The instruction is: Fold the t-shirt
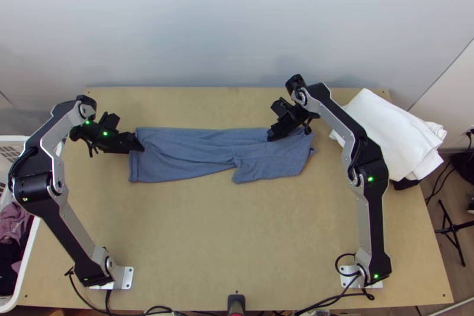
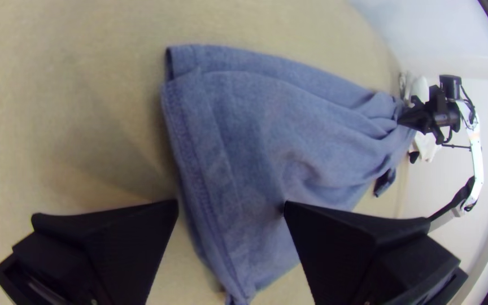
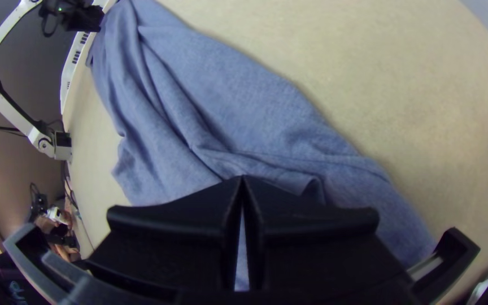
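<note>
The blue t-shirt (image 1: 189, 153) lies as a long, folded strip with lengthwise wrinkles, a wider part at its right. My left gripper (image 1: 140, 143) is at the strip's left end; in the left wrist view my left gripper (image 2: 231, 205) stands open, with the stitched hem of the cloth (image 2: 244, 124) between and beyond its fingers. Near the strip's far edge, right of its middle, is my right gripper (image 1: 271, 136). In the right wrist view my right gripper (image 3: 243, 179) has its tips together on the wrinkled cloth (image 3: 216, 96), and creases gather at them.
A folded white cloth (image 1: 388, 132) lies at the table's right far corner, with something black under it. A white basket (image 1: 29, 251) with clothes stands off the left edge. Bare wood of the table (image 1: 231, 233) stretches between the shirt and the near edge.
</note>
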`<state>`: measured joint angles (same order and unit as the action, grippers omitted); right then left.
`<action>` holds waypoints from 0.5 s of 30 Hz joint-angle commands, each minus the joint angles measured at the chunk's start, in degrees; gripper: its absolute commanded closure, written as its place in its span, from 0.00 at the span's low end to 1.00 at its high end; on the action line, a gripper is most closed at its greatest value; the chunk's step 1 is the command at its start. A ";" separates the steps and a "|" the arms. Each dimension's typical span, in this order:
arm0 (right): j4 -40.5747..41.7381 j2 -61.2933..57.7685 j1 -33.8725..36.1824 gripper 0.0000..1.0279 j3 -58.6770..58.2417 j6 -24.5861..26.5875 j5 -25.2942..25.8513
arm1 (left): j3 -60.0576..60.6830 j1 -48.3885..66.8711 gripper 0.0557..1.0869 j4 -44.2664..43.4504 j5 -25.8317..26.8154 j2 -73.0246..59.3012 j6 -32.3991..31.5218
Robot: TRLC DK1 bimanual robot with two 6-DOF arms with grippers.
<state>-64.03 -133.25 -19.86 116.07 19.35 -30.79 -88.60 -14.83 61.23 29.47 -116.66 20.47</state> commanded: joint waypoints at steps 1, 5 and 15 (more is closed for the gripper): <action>-0.13 0.18 -0.27 0.97 -0.06 0.07 0.02 | 2.64 1.73 0.11 -2.26 -0.38 0.29 -1.66; -0.13 0.27 -0.36 0.97 -0.32 -0.02 0.02 | 2.29 2.79 0.20 -1.99 3.22 0.21 -2.19; -0.13 0.54 -1.15 0.97 -1.02 -0.46 0.29 | 0.62 4.81 0.33 -0.85 8.58 -1.46 -4.30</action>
<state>-64.14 -132.84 -20.45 115.28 19.27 -30.68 -87.00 -11.29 59.66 35.05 -116.92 17.21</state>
